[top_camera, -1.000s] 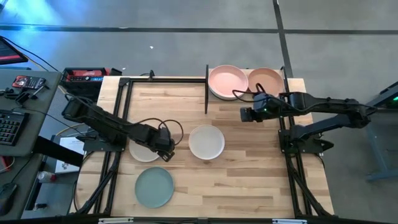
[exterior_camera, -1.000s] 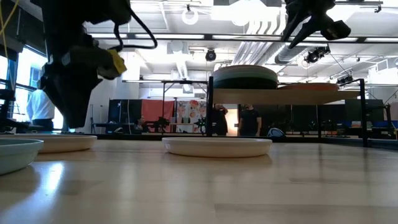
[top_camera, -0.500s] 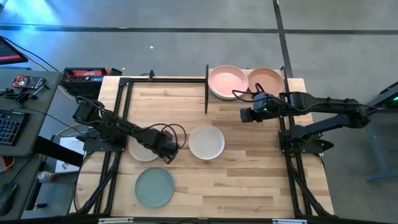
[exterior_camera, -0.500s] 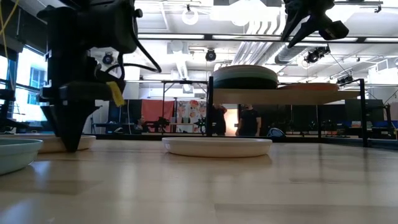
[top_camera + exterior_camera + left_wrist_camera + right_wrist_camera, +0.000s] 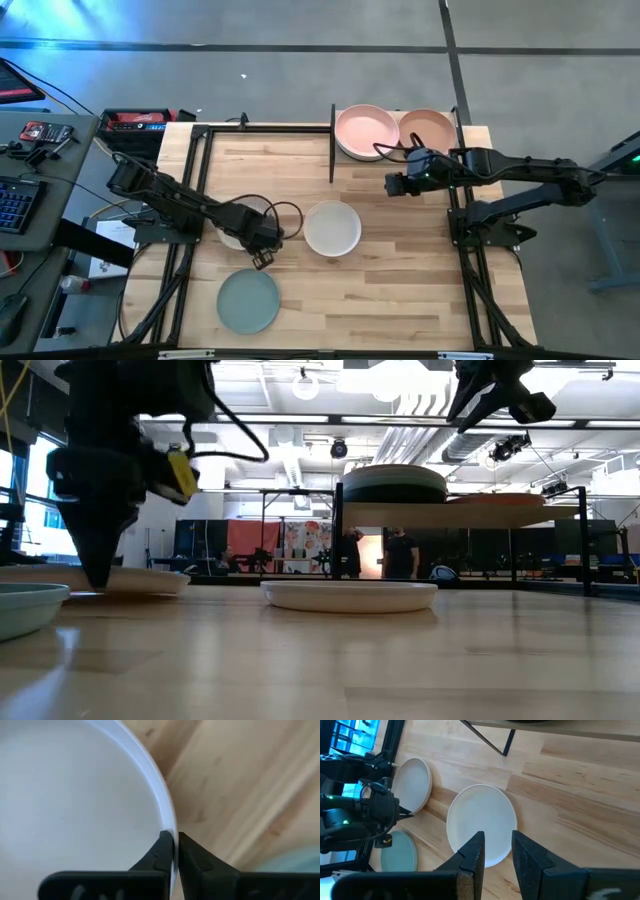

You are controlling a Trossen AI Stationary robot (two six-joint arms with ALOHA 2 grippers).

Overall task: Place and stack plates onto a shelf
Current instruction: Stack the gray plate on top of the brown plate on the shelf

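High view shows the left pincer (image 5: pixel 262 256) down at the near-left part of the worktop (image 5: pixel 400 280), at the edge of a cream plate (image 5: pixel 230 240) that the arm mostly covers. From the left wrist, its two fingers (image 5: pixel 162 851) are pinched narrow on that plate's (image 5: pixel 75 805) rim, one on each side of it. At table height the plate (image 5: pixel 130 581) sits tilted, its gripped side raised off the wood. A mint green plate (image 5: pixel 248 301) lies just nearer, and a second cream plate (image 5: pixel 332 228) rests flat mid-worktop, apart from the first. The shelf (image 5: pixel 470 135) stands at the far right edge, carrying a pink plate (image 5: pixel 365 130) on a stack and a salmon plate (image 5: pixel 428 128) beside it. The right pincer (image 5: pixel 393 185) hangs in the air near the shelf's front, fingers (image 5: pixel 472 855) parted narrowly and holding nothing.
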